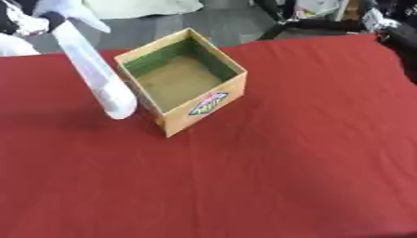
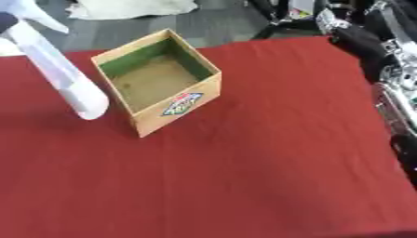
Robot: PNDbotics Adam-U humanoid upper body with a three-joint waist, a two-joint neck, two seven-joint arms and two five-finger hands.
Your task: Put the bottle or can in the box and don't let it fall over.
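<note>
Left eye view | your box (image 1: 181, 79) sat empty upper centre | white bottle (image 1: 97, 76) tilted beside it, unplaced | hand state: cannot tell

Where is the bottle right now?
The white bottle hangs tilted at the upper left of both views, just left of the open box, above the red table, not inside the box.

A tall white bottle (image 1: 97, 74) hangs tilted above the red cloth, its upper end at my left hand (image 1: 41, 18) by the view's top-left corner, its rounded base lowest. Just right of it I see the open cardboard box (image 1: 183, 81), upright, green-lined, empty, a colourful label on its front.
</note>
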